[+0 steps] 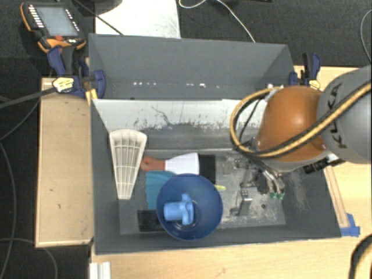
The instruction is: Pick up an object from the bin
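Observation:
My gripper (244, 201) hangs low over the bin floor in the right half, under the arm's wrist. Nothing shows between its tips. Just to its left lies a round blue bowl-shaped thing (203, 197) with a lighter blue peg (177, 210) in its middle. A small yellow-green bit (220, 187) lies at the bowl's upper right rim, between bowl and gripper. Behind the bowl sits a white flat piece (185, 163) with an orange end (152, 164).
A white ribbed cone (128, 160) leans along the bin's left wall. A teal thing (153, 186) and a black block (149, 220) lie partly under the bowl's left side. The arm's wrist covers the bin's right rear corner.

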Tool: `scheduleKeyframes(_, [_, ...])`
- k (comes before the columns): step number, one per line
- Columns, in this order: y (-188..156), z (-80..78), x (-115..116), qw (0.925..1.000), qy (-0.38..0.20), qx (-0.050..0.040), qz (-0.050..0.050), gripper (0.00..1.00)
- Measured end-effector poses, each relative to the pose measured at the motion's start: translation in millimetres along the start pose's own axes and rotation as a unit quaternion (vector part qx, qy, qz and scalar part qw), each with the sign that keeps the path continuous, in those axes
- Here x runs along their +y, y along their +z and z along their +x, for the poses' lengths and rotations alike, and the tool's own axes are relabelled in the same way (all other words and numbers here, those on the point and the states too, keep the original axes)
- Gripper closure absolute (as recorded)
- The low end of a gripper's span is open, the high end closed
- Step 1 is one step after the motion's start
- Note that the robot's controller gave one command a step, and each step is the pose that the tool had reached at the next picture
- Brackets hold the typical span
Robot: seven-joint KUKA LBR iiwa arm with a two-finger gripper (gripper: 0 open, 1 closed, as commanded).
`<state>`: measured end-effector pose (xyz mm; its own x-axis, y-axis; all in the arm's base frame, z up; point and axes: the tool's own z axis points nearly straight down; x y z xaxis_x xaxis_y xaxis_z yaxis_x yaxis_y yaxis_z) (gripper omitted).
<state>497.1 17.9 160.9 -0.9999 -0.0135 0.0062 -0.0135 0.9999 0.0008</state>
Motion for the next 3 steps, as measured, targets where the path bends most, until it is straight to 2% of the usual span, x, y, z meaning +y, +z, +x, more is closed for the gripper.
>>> scheduleKeyframes(1, [-4, -1.9, 0, 1.0000, 0.000, -0.0043, 0.000, 0.00])
scheduleKeyframes(2, [88, -47.4, 28, 0.9905, 0.137, -0.0026, -0.001, 0.00])
scheduleKeyframes(3, [59, -45.4, 26, 0.9803, 0.197, -0.0061, -0.001, 0.00])
